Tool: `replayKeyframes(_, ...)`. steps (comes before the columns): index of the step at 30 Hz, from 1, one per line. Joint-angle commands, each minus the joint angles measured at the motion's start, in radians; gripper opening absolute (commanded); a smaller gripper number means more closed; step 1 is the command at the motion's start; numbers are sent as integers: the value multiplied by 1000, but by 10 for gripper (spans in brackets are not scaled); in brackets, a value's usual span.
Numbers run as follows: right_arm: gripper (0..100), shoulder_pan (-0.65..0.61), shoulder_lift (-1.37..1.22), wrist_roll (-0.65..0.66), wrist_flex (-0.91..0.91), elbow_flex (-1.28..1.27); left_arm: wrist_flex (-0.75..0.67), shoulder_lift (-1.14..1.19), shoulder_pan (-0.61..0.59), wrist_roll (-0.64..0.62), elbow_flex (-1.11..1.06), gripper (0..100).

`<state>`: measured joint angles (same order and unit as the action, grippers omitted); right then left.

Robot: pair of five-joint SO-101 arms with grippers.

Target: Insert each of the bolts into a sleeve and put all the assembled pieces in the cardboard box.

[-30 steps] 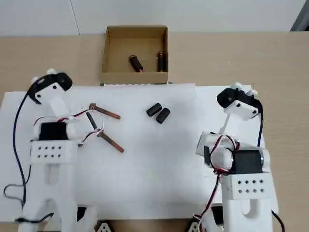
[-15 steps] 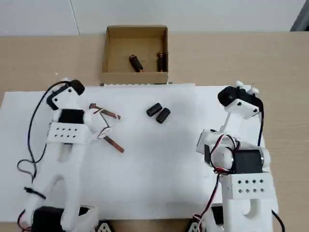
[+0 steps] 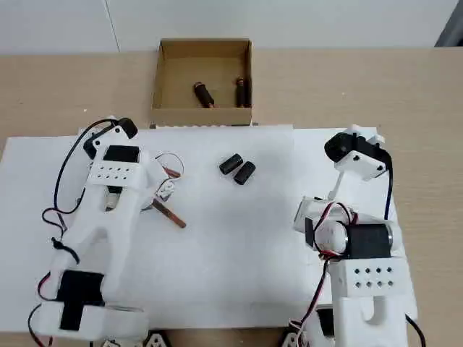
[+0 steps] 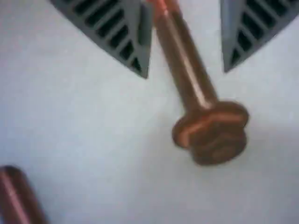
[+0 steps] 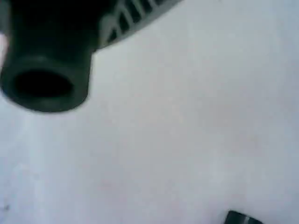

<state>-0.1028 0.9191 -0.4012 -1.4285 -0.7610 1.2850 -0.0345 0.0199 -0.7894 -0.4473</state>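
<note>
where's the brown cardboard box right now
In the high view, the brown cardboard box sits on the wooden table just beyond the far edge of the white sheet, left of centre, holding two assembled pieces.

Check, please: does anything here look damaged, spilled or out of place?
Nothing stands out. Two sleeves and two bolts lie loose on the white sheet; the cardboard box stands upright and undamaged.
</note>
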Motion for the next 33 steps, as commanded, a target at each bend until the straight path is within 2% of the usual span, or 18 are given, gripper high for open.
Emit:
replayKeyframes(1,2,8,21,2,21,8,-28,31,2,-6,53,101)
replayKeyframes(9,2,8,21,2,22,8,-52,127,-5,-6,51,100)
replayKeyframes(13,2,8,21,5,35,9,-72,138,-5,-6,51,9)
replayKeyframes(21,2,7,22,8,31,32,-58,126,2,-6,119,5)
replayKeyframes(25,2,7,22,8,-56,114,35,23,32,2,211,5)
replayKeyframes(33,2,8,114,114,-179,192,77,-299,121,169,236,5)
